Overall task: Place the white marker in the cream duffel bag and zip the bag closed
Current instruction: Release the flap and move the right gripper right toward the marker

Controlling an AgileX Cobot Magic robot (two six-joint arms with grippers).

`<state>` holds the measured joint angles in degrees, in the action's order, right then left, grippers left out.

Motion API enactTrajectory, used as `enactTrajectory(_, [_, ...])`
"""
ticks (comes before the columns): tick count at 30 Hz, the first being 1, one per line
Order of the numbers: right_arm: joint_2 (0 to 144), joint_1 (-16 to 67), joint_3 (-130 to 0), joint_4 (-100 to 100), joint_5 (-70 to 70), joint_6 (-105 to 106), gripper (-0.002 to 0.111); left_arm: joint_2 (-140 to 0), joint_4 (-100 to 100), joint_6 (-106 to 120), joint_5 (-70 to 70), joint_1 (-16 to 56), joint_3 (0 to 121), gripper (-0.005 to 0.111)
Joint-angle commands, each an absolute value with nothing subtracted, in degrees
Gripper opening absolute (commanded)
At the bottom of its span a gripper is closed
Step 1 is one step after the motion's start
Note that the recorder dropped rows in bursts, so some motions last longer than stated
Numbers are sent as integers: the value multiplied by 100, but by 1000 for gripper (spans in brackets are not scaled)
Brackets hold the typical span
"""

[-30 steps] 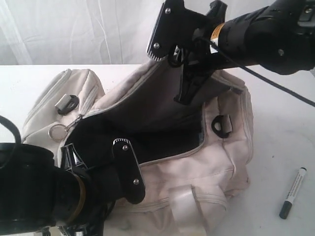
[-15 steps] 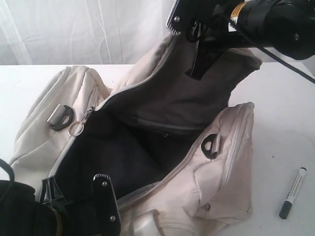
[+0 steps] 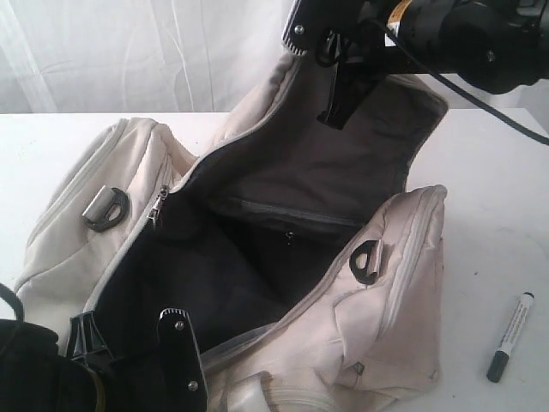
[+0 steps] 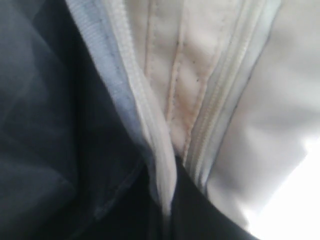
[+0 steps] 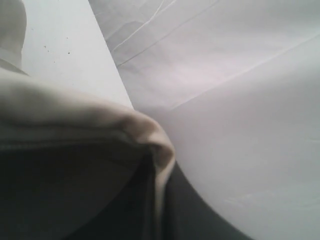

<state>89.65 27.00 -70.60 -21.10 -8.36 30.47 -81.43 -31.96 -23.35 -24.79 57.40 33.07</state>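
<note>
The cream duffel bag [image 3: 377, 326] lies wide open on the bench [image 3: 497, 189], but the white marker [image 3: 511, 336] is not yet inside. It rests on the bench, apart from the bag's right side. Inserting and zipping are both left to do. The right end effector [image 3: 336, 86] is raised high and pinches the top flap [image 3: 343, 172], holding it up. The left end effector [image 3: 133, 352] is low at the near rim, closed tightly on the zip edge [image 4: 160, 165].

Cream bag [image 3: 77, 215], dark grey lining [image 3: 317, 167], grey zips [image 3: 159, 206], black strap loops [image 3: 106, 209]; marker [image 3: 512, 336] white with dark print, black cap; white desk [image 3: 506, 197].
</note>
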Motion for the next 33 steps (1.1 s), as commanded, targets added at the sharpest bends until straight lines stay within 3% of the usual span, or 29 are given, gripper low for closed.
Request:
enactTrajectory(1, [8944, 2623, -7136, -2025, -1029, 2970, 0, -8131, -3003, -2383, -2616, 5729, 3209, 0])
enactTrajectory(10, [9213, 2623, -7123, -1450, -1962, 2970, 1, -8131, -3003, -2422, -2230, 5729, 3432, 0])
enactTrajectory(13, [9302, 2623, -7123, -1226, -2184, 2970, 15, -8131, -3003, -2422, -2256, 5729, 3642, 0])
enactTrajectory(16, [9305, 2623, -7123, -1171, -2296, 2619, 42, -8131, -3003, -2422, -2285, 5729, 3843, 0])
enactTrajectory(18, [9201, 2623, -7123, -1171, -2272, 2255, 53, -8131, -3003, -2422, -2362, 5729, 3965, 0])
enactTrajectory(33, [7822, 2623, -7123, -204, -4187, 1256, 54, -8131, -2993, -2400, -2995, 5729, 4650, 0])
